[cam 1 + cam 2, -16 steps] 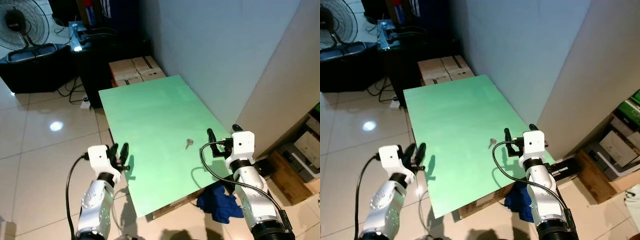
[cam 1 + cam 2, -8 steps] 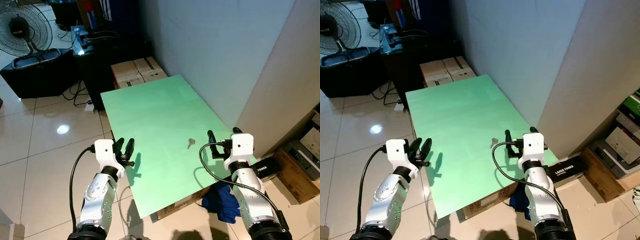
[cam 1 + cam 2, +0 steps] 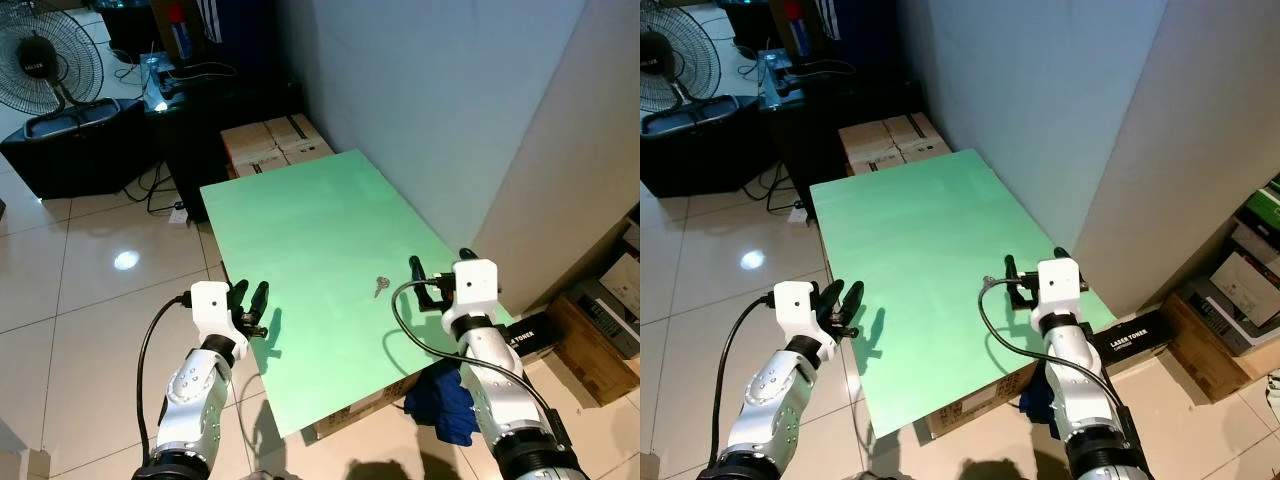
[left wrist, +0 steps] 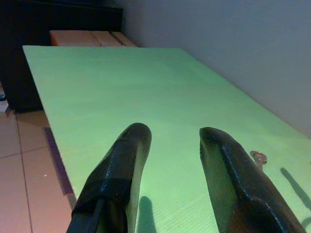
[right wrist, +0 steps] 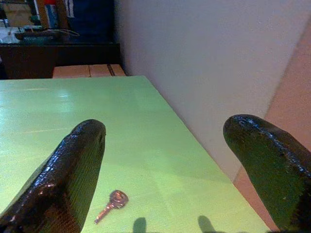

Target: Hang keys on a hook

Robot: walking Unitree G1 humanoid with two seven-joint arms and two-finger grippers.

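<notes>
The right gripper (image 3: 436, 272) hovers over the near right part of the green worktop (image 3: 310, 240), its two black fingers spread wide apart and empty. Just beyond its fingertips lies the key (image 3: 379, 286), flat on the worktop and untouched. In the right wrist view the key (image 5: 112, 205) is a single small one, dull brownish metal, with a round bow and a short blade, and it sits close to the gripper's left finger (image 5: 68, 170) rather than midway between the two.

The left gripper (image 3: 250, 303) is held at the worktop's near left edge, well apart from the key, its fingers (image 4: 119, 170) parted with a moderate gap and holding nothing. From its wrist camera the key (image 4: 257, 158) shows at the right, just beside the right finger and partly hidden by it.

Beyond the key the worktop runs along a grey wall (image 3: 440, 100). At the worktop's far end are cardboard boxes (image 3: 270, 140), and further off a standing fan (image 3: 45, 65) on a black box. Below the worktop's near right corner a blue cloth (image 3: 440, 405) lies on the floor.
</notes>
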